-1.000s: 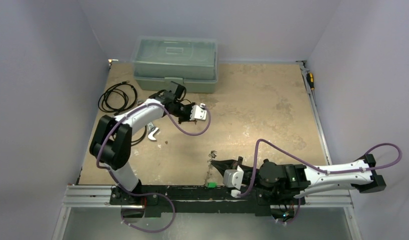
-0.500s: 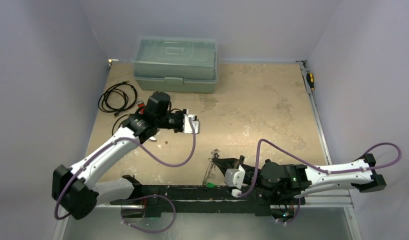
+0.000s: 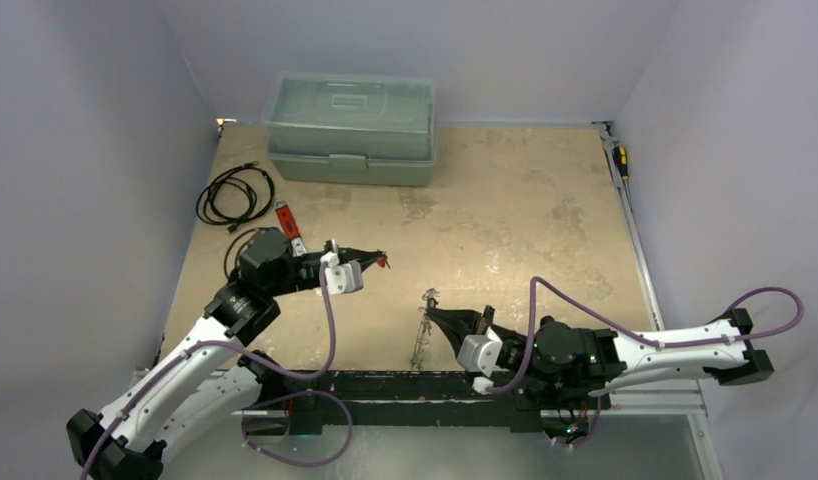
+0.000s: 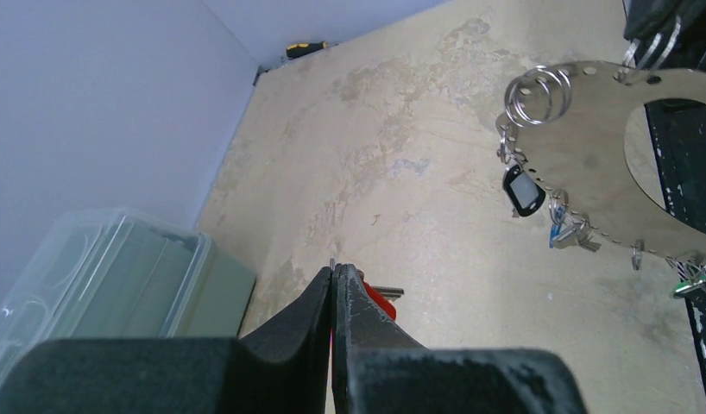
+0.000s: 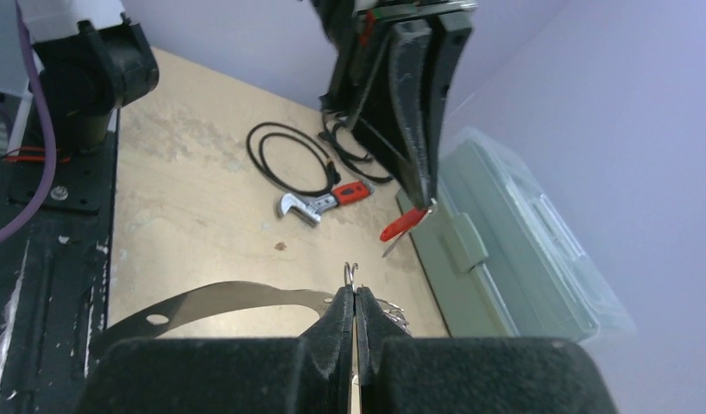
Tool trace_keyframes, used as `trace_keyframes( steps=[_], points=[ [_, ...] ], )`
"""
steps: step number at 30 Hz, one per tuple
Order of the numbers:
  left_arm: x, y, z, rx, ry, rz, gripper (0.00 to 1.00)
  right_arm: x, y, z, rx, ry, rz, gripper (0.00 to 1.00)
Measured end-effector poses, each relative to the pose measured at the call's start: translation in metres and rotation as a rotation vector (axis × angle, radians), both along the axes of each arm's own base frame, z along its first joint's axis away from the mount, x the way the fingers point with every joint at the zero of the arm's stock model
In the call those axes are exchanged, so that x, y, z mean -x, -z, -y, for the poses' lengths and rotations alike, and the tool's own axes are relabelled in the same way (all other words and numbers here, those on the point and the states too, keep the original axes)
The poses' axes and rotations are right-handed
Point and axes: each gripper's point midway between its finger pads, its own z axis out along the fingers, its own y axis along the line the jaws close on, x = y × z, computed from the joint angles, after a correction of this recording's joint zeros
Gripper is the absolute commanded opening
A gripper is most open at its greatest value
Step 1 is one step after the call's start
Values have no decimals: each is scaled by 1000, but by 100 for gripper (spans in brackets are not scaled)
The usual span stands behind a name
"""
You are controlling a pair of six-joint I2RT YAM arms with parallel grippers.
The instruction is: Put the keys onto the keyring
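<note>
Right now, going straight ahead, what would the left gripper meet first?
Way looks free: the left gripper, shut on the red key, points over bare table; the keyring lies off to its side. Depth uncertain.

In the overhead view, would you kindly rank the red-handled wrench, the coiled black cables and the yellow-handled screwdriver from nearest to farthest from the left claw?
1. Red-handled wrench, just left of the left claw, which grips a red key.
2. Coiled black cables, farther left, toward the back.
3. Yellow-handled screwdriver, far off to the right, at the back.
</note>
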Motion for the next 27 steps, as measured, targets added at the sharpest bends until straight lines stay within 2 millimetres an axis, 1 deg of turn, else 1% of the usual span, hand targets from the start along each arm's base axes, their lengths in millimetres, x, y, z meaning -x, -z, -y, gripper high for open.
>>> trace_keyframes(
  steps=[2,6,10,12,15,19,22,25,27],
  points=[
    [5,-2,-4,38,-15,1,0,0,-6,0,-20,0,8,0],
    [14,-17,-14,128,-52,22,0,-1,-19,1,-66,2,28,0],
    [21,-27,-21,179,-71,43,0,-2,-28,-2,-106,4,52,0],
    [24,-29,-26,197,-79,55,0,-2,-28,-4,-117,5,69,0],
    [28,-27,-29,213,-85,54,0,-2,-24,-7,-111,8,94,0],
    [33,-24,-31,222,-83,57,0,-3,-23,-13,-101,11,117,0],
    [41,-25,-30,231,-57,70,0,-6,-19,-21,-71,17,122,0],
    [54,-28,-29,246,-5,90,0,-16,-15,-30,-28,41,123,0],
    [59,-31,-29,255,9,102,0,-26,-14,-33,-13,57,114,0]
  ],
)
